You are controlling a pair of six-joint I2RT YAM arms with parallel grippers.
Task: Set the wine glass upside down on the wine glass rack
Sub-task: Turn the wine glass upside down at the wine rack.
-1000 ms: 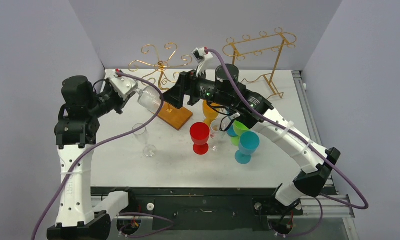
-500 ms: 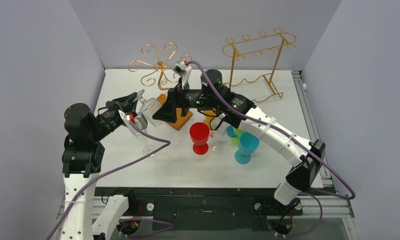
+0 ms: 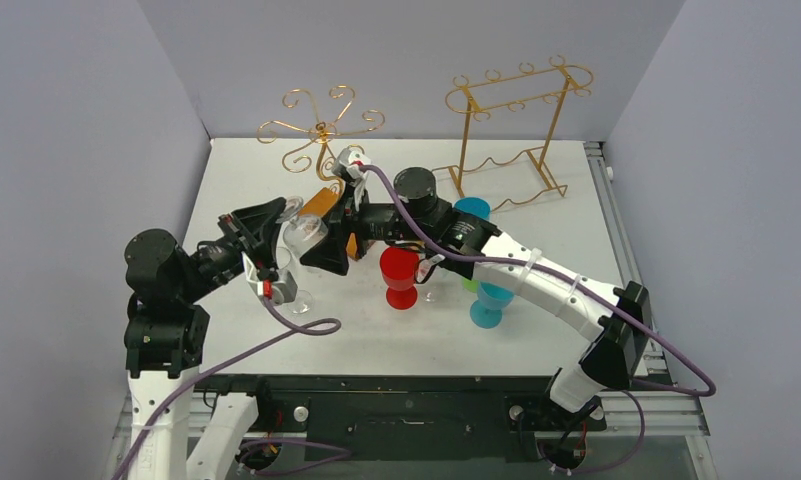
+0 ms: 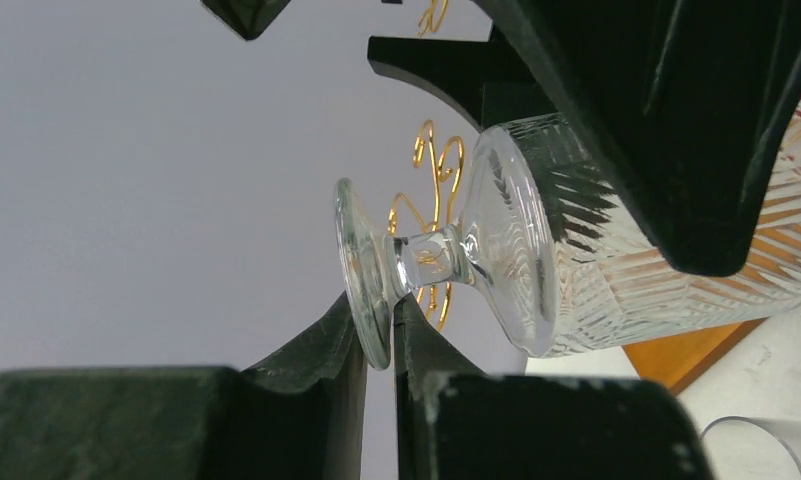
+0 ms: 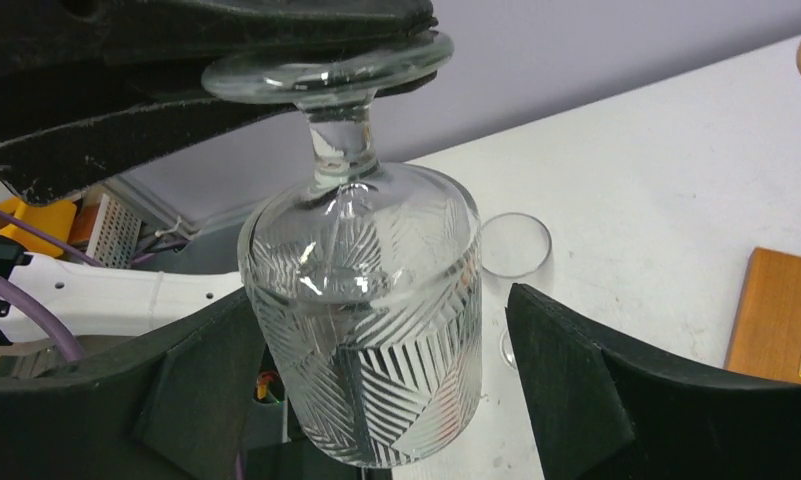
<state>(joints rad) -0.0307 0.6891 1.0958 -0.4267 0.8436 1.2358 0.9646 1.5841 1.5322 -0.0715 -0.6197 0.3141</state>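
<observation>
The wine glass [image 3: 303,232] is clear with a cut pattern and lies tilted in the air above the table's left middle. My left gripper [image 3: 279,213] is shut on its round foot; in the left wrist view the fingers [image 4: 316,350] pinch the foot's rim with the bowl [image 4: 576,260] pointing away. My right gripper [image 3: 318,238] is open, its black fingers [image 5: 576,380] standing on either side of the bowl [image 5: 366,320] without touching it. The wine glass rack [image 3: 321,130], a gold wire tree on a wooden base [image 3: 324,200], stands behind the grippers.
A taller gold frame rack [image 3: 516,105] stands at the back right. Red [image 3: 399,272], blue [image 3: 489,300], teal [image 3: 471,208] and green [image 3: 472,283] glasses cluster under the right arm. A clear glass [image 3: 296,295] stands on the table below the held one.
My left arm has swung the glass nearer, from beside the rack. The right arm followed to the left and nearer, and its open jaws now flank the bowl.
</observation>
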